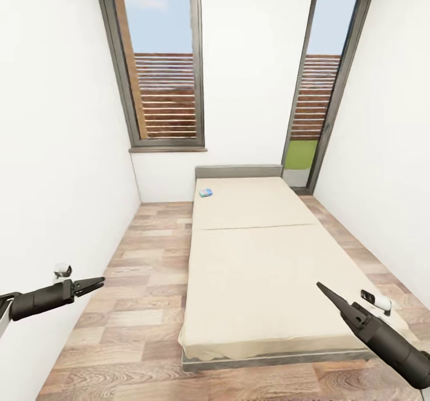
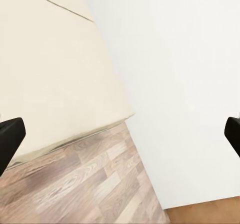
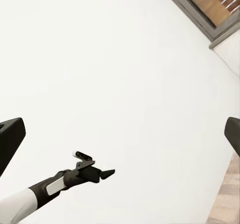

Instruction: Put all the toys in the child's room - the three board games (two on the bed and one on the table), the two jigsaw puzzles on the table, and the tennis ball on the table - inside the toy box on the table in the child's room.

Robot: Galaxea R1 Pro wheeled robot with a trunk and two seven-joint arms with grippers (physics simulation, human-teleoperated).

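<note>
Left gripper [image 1: 95, 283]: held low over the wooden floor beside the left wall, pointing toward the bed; its two dark fingers are spread apart with nothing between them. In the left wrist view the fingertips [image 2: 11, 134] sit at opposite edges of the frame, wide apart.
Right gripper [image 1: 325, 290]: raised over the near right corner of the bed, pointing up and inward; in the head view its fingers read as a single tapering point, while the right wrist view shows the fingertips [image 3: 10, 134] far apart and empty.
Bed [image 1: 251, 258]: low, with a beige mattress and grey frame, running lengthwise away from the robot toward the far wall.
Board game [image 1: 206, 193]: a small flat blue box lying on the mattress near the far left corner, close to the headboard; well apart from both grippers.
Floor [image 1: 131, 305]: wood planks, visible on both sides of the bed.
Windows [image 1: 158, 61]: two tall grey-framed openings in the far wall, showing slatted fencing and sky.
Walls [image 1: 54, 150]: plain white.
</note>
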